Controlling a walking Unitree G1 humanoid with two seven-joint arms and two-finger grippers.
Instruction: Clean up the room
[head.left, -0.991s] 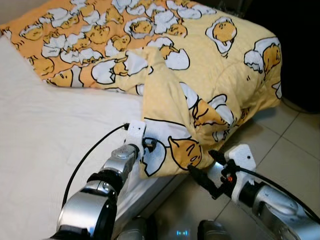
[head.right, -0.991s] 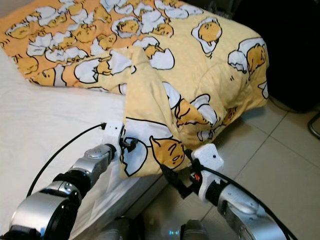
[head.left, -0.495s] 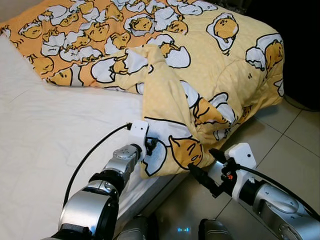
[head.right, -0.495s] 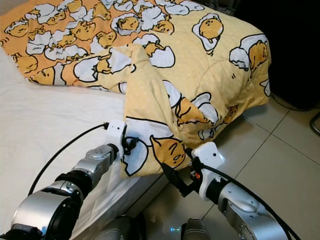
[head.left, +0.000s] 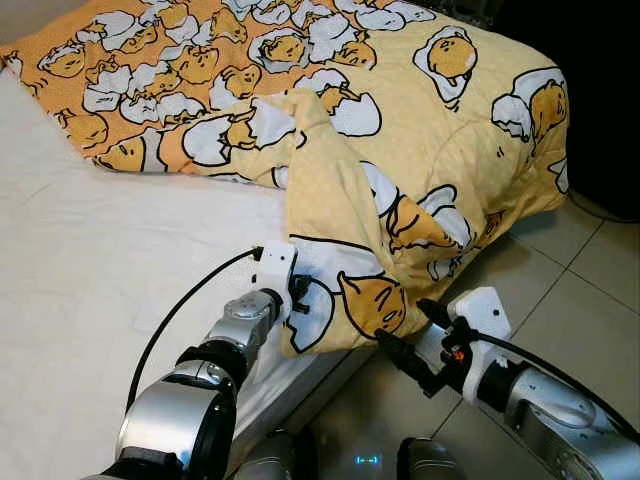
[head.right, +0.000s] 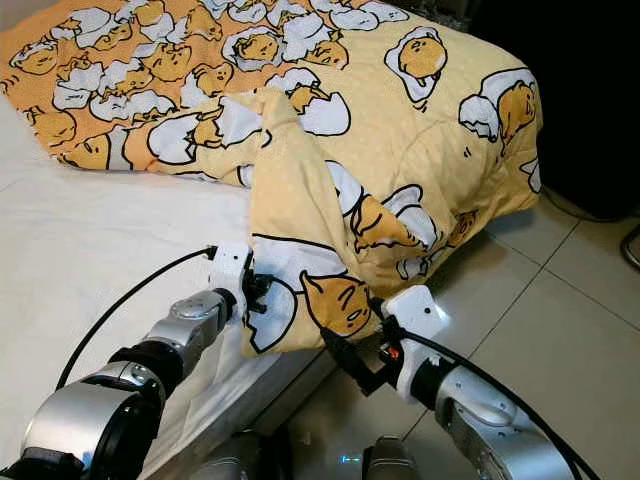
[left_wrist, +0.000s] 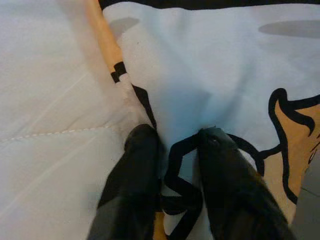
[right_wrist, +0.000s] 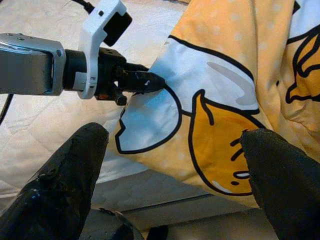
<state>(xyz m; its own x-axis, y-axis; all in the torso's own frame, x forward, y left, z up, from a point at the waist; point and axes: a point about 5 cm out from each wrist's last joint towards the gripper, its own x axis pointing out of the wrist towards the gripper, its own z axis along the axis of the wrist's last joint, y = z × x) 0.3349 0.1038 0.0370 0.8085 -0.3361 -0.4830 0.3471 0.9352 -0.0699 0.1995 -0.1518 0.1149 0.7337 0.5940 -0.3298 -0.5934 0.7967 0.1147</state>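
Observation:
A yellow and orange quilt (head.left: 400, 130) printed with egg characters lies bunched across the white bed (head.left: 90, 270), one corner hanging over the bed's edge. My left gripper (head.left: 303, 304) is shut on that corner's hem; in the left wrist view both black fingers (left_wrist: 140, 170) pinch the fabric (left_wrist: 200, 90). My right gripper (head.left: 405, 335) is open just below and to the right of the hanging corner, off the bed's edge, with the cloth (right_wrist: 200, 125) ahead of its spread fingers (right_wrist: 65, 175).
The beige tiled floor (head.left: 590, 290) runs along the right of the bed. A dark piece of furniture (head.right: 600, 100) stands at the far right, past the quilt. The bare mattress stretches to the left.
The view has shifted slightly. Both grippers hold nearly the same places at the quilt corner.

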